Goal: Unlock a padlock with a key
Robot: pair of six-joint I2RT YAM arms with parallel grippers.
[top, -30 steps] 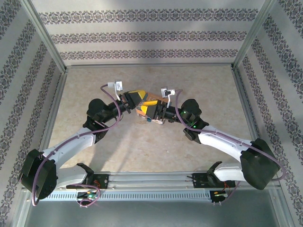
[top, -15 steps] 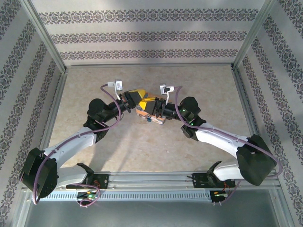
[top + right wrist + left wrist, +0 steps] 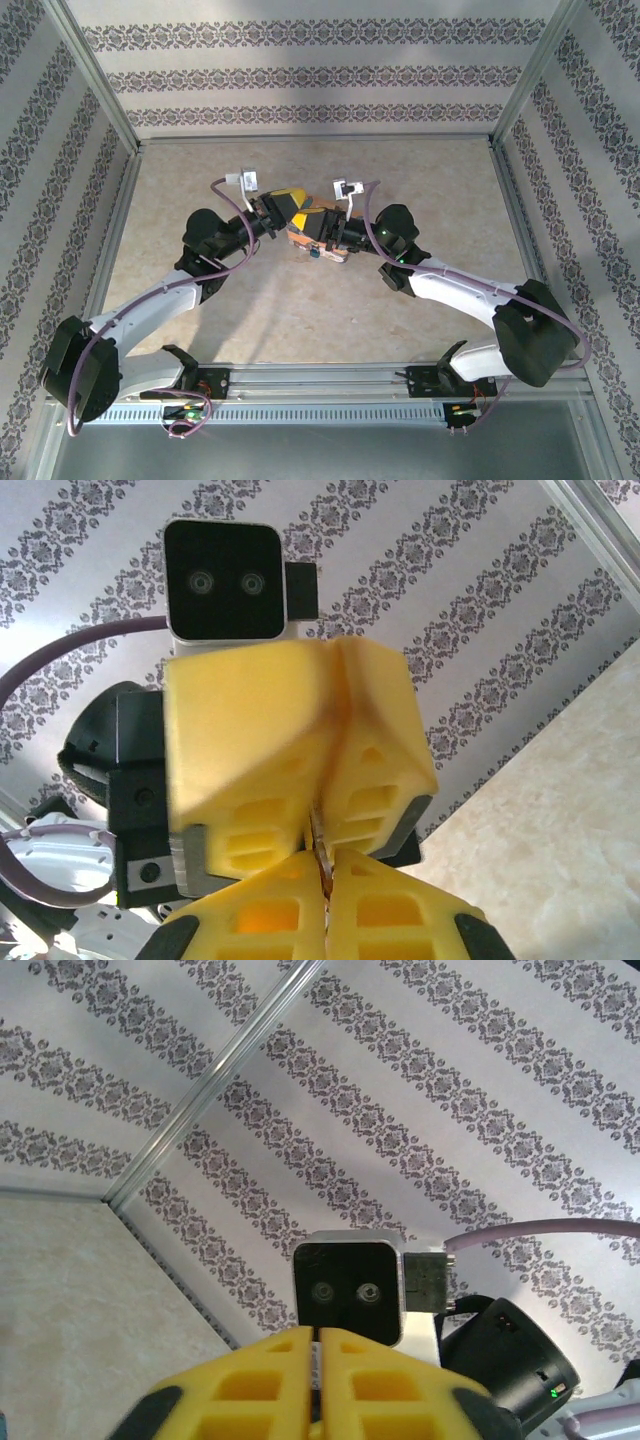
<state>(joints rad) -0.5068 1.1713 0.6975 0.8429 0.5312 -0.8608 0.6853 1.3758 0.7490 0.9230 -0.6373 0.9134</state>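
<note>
Desk [image 3: 420, 180] surface is mostly bare beige. Both arms [image 3: 150, 300] reach in from the near edge and meet a little past its middle, toward the far edge. Under that meeting point lies the box [image 3: 300, 240], orange-sided and partly covered.

The left hand [image 3: 320, 1358] points across at the other one. Its yellow fingers [image 3: 260, 1380] stand close, with only a thin slit between them. Whether that slit is a grip on something or a letting-go I cannot tell.

The right hand [image 3: 322, 872] faces it tip to tip, clenched. It pinches a thin grey sliver that sticks up from its fingertips toward the seam of the left fingers.

The padlock [image 3: 313, 253] I read as the dark-blue speck at the box's near side, just below the two hands. It is too small to show its shackle or keyhole.

The sliver I take for the key [image 3: 320, 838].

My judgement is that the task is partway. The key is up and gripped, which is the part done. Nothing shows it seated in the lock, and nothing shows the shackle sprung. Left to do are lining the tip up with the keyhole, pushing it in, turning it and freeing the shackle.
</note>
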